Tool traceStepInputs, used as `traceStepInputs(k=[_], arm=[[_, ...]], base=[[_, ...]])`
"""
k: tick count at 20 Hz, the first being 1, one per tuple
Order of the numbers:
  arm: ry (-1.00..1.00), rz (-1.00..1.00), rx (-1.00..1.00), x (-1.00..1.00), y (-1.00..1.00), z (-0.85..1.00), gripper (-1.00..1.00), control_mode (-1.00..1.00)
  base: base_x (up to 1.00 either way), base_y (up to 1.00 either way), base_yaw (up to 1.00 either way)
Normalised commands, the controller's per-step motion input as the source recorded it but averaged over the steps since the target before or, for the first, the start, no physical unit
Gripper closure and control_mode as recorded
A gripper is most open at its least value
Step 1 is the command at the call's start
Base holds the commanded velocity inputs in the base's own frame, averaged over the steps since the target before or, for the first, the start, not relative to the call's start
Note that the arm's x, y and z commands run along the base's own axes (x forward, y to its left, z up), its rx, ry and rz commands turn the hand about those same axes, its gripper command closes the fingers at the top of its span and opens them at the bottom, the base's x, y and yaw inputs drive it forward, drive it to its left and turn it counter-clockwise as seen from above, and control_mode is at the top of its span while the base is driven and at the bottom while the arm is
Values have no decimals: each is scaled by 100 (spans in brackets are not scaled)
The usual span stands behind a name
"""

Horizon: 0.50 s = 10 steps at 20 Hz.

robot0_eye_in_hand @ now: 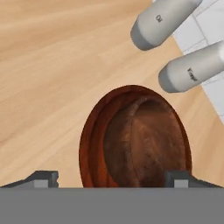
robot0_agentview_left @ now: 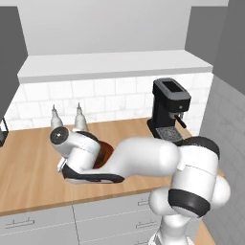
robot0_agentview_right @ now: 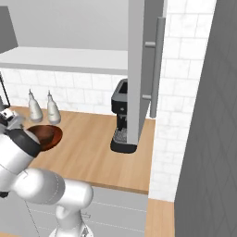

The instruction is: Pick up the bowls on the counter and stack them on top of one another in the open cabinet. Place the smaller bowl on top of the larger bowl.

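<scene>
A wide, shallow, dark reddish-brown bowl, the larger bowl [robot0_eye_in_hand: 140,140], sits on the light wood counter [robot0_eye_in_hand: 52,65]. My gripper [robot0_eye_in_hand: 110,178] hangs open just above it. The left fingertip [robot0_eye_in_hand: 43,177] is outside the bowl's rim and the right fingertip [robot0_eye_in_hand: 178,176] is over its inside. From the left base the larger bowl [robot0_agentview_left: 104,152] is mostly hidden behind my arm. From the right base the larger bowl [robot0_agentview_right: 45,135] shows beside my wrist. The smaller bowl is inside the larger bowl. Above the counter, the open cabinet shows its white ledge [robot0_agentview_left: 115,64] [robot0_agentview_right: 65,60].
Two white bottles [robot0_agentview_left: 56,119] [robot0_agentview_left: 80,117] stand against the tiled wall just behind the bowl; the same bottles [robot0_eye_in_hand: 164,22] [robot0_eye_in_hand: 192,68] are close ahead of the hand. A black coffee machine [robot0_agentview_left: 167,110] stands at the right. An open cabinet door [robot0_agentview_right: 139,69] hangs over the coffee machine [robot0_agentview_right: 121,121].
</scene>
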Motion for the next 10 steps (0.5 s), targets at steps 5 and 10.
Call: traceStepInputs(k=[5,10], arm=[[16,0,-10,-18,2,-78,-100,-100],[0,0,-9,6,0,-58,-100,-100]], base=[[0,0,0],[0,0,0]])
